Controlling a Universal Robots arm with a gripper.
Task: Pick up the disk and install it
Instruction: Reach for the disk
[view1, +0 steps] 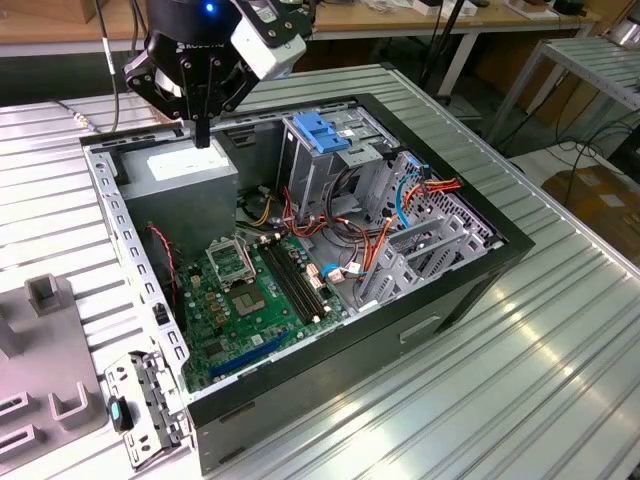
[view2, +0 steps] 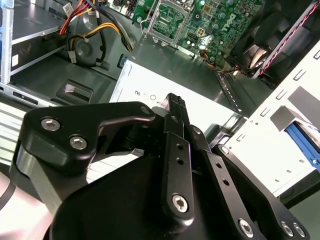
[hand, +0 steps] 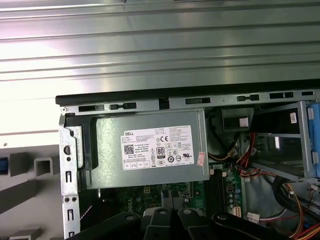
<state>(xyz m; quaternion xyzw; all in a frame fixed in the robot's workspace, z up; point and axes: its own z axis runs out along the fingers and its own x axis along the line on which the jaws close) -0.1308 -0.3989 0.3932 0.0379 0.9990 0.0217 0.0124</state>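
Over the power supply (view1: 185, 170), in a back corner of the open computer case (view1: 120, 230), the claw (view1: 203, 135) hangs pointing straight down, its tips just above the supply's grey lid. It is clenched: in the second wrist view the fingers (view2: 177, 150) sit flat against each other with nothing between them, so no disk is in hand. My guess is that this high, closed pose keeps it clear of the case walls and loose wiring.

The disk (view2: 306, 144) looks to be the blue-railed piece outside the case, just past the case wall nearest the power supply. It sits by the grey fixture (view1: 40, 400). Just a strip of blue rail with dark under it is in frame, so I can't confirm more. It is probably parked there so the rails are free to grab.

Inside the case, the drive cage (view1: 320, 135) with its light-blue latch stands upright near the power supply, across a tangle of cables. The motherboard (view1: 250, 290) lies flat below both. The case is on its side with the panel off, which gives access from above.

The desk (view1: 530, 380) is ribbed bare metal, shiny with glare streaks. The room beyond the power supply's end of the case is a workshop with wooden benches (view1: 400, 20). There is also a second metal desk, floor cables and a cardboard box (view1: 600, 195).
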